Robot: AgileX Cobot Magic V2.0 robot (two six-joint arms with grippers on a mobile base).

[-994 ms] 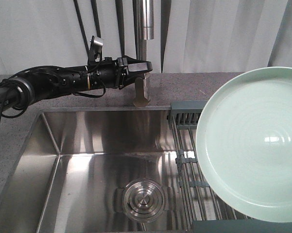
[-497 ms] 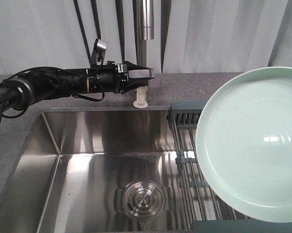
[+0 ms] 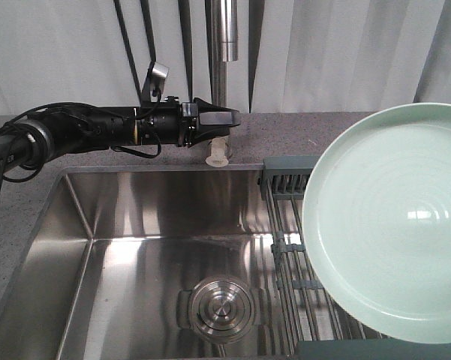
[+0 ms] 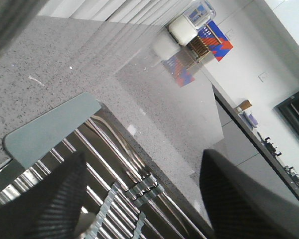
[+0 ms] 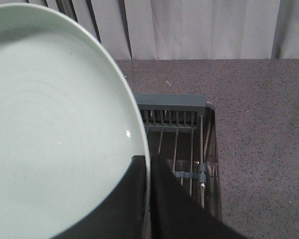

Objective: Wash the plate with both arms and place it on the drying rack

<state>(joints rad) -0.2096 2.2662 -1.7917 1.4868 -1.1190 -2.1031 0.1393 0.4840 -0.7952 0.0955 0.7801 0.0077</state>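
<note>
Mint-green and glossy, the round plate with its low rim and faint rings (image 3: 390,221) hung at the right of the scene. It was up on edge, face to the front camera, over the flat drying rack of thin metal rods and grey-blue plastic bars (image 3: 285,225). The right gripper (image 5: 148,167) had it, black jaws pinched tight on the right-hand rim, one on each side of the edge.

The left gripper (image 3: 223,118) was way over at the far side of the stainless steel sink basin (image 3: 135,202). It pointed right, close by the upright steel tap pipe (image 3: 223,30) and above the grey speckled stone counter (image 3: 285,127). Its wrist view showed the two carbon-weave fingers (image 4: 45,199) spread wide with nothing between them, only rack rods beyond.

The relation that mattered, as I read it: the plate sat right of and nearer than the empty claw, well apart from it. It was also right of the spout, not over the basin. My guess is the right arm needed to swing it left, over the round steel drain (image 3: 221,307), before any washing. That glaze would probably be slick once wet, so an edge pinch looked a bit risky.
</note>
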